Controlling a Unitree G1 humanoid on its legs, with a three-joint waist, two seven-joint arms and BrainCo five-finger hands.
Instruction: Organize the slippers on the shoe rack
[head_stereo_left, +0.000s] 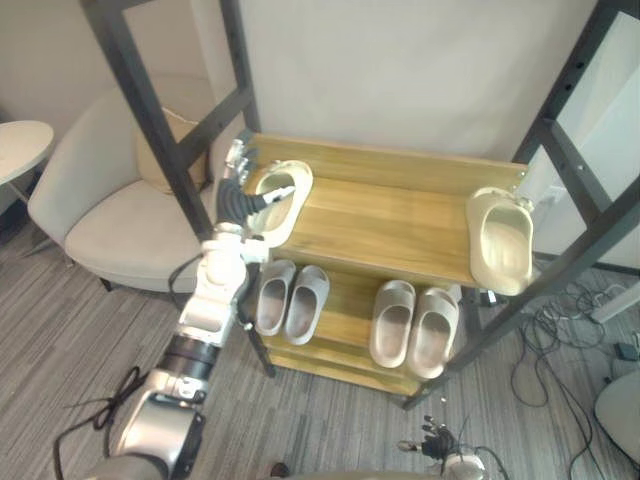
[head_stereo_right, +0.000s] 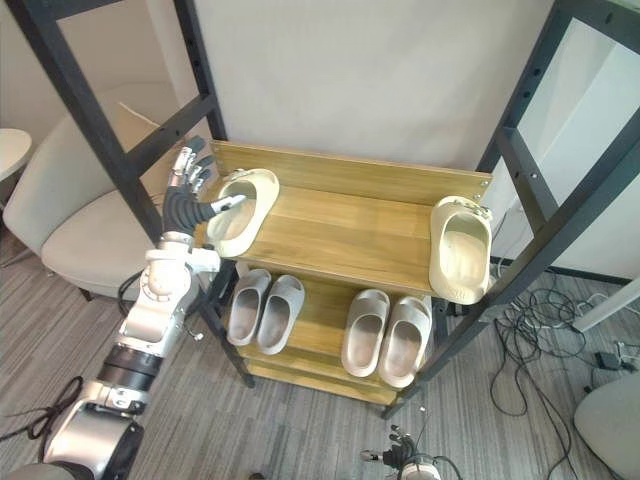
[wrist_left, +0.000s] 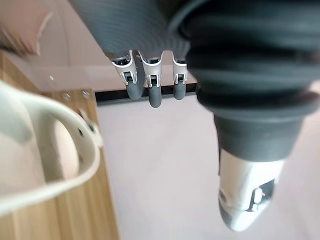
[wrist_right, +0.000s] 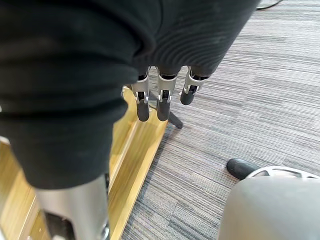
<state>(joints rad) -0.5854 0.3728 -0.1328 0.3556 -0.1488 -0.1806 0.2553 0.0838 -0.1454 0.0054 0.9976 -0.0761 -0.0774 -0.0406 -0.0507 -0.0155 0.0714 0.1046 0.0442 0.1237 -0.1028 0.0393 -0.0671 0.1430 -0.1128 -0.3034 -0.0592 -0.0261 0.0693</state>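
Looking down on the rack (head_stereo_left: 215, 120), two cream slippers are seen on the top shelf (head_stereo_left: 390, 225), well apart. The left slipper (head_stereo_left: 296, 196) is set at the shelf's left end, close to the black upright. The right slipper (head_stereo_left: 503, 240) is set at the right end, its near end just over the front edge.

On the lower shelf (head_stereo_left: 345, 312) two greyer pairs are lined up. The left pair (head_stereo_left: 290, 298) is placed side by side, and so is the right pair (head_stereo_left: 412, 325), with a gap between the two pairs.

The left hand (head_stereo_left: 236, 198) is raised at the top shelf's left end, right beside the left slipper. Its fingers (wrist_left: 154, 86) are held straight and close together, pointing up past the shelf's back edge. The thumb (wrist_left: 245, 200) is stretched out apart from them, towards the slipper's opening. Nothing is gripped. Whether the thumb tip is touching the slipper cannot be told.

The right hand (head_stereo_left: 437, 443) is held low, in front of the rack's right corner, above the grey floor (wrist_right: 250, 100). Its fingers (wrist_right: 162, 102) are straight and side by side, and nothing is held.

A pale armchair (head_stereo_left: 110, 200) is seen left of the rack.
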